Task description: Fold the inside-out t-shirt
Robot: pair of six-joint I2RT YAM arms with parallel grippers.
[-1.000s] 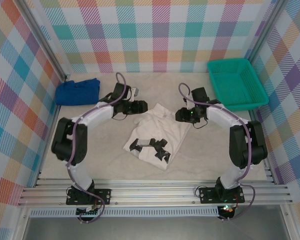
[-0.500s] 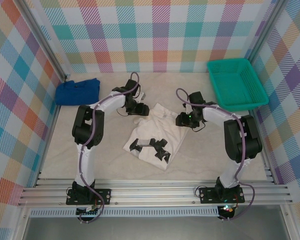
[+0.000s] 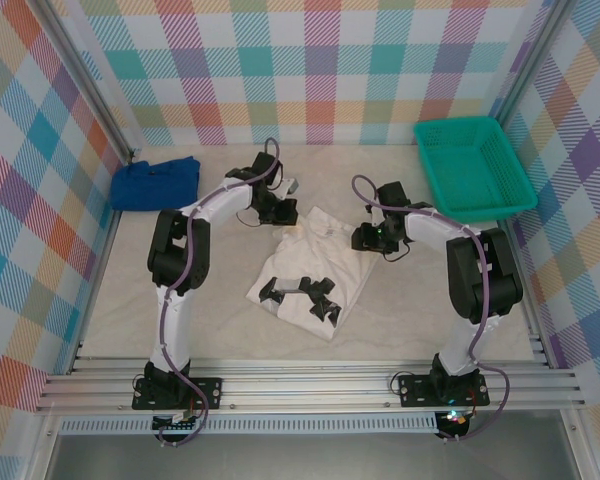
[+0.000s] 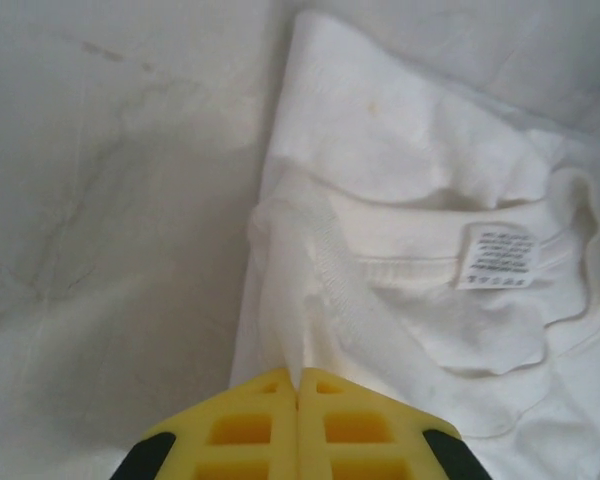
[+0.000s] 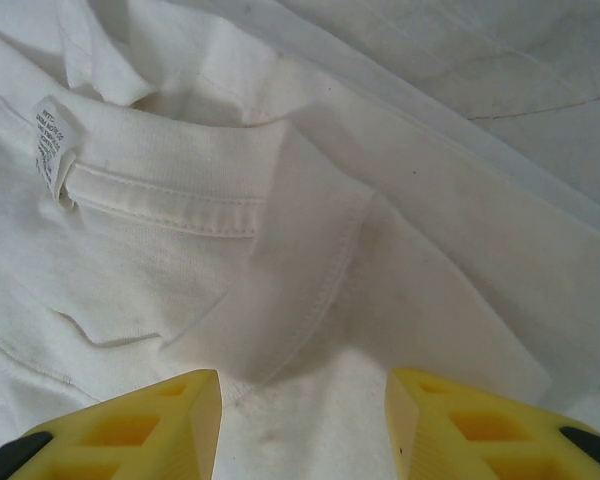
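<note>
Beneath left hand (image 4: 298, 378), t-shirt (image 4: 400, 180) shoulder fold pinched; right hand (image 5: 302, 380) spread, hovering over shoulder seam.

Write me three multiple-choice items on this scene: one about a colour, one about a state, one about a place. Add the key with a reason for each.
1. The basket is coloured:
A. red
B. teal green
C. yellow

2. The left gripper is:
A. wide open
B. shut on a ridge of the t-shirt
C. raised in the air, gripping nothing

3. The blue cloth lies:
A. at the far left corner of the table
B. inside the basket
C. on top of the t-shirt

Key:
1 B, its mesh is teal green in the top view.
2 B, its yellow fingertips meet where a ridge of white fabric runs into them.
3 A, it sits bunched at the far left edge, apart from the t-shirt.
</note>
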